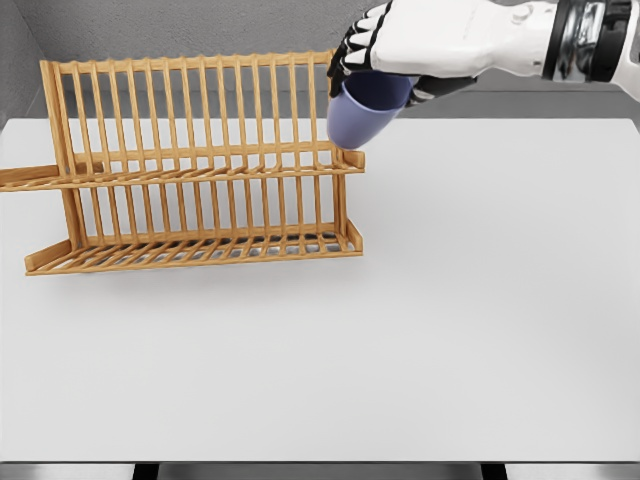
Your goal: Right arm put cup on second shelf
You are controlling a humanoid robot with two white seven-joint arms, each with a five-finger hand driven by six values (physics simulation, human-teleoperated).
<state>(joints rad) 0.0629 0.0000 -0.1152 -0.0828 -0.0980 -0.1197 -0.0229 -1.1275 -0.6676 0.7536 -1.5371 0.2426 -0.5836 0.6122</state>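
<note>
Blue cup [362, 112] hangs tilted in the right hand's [385, 55] curled fingers [352, 52] just above the wooden rack's [200, 170] upper shelf [180, 176], not yet set down.

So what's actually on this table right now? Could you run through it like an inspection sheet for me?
Surface: white table, mostly bare.
Job's things: blue cup, tilted, held above the right end of the wooden dish rack; its base is near the upper shelf, contact unclear.
Clutter: nothing seen.
Hands: right hand grasps the cup from above; left hand not in view.
Cables: nothing seen.
Surroundings: grey wall behind the table.
</note>
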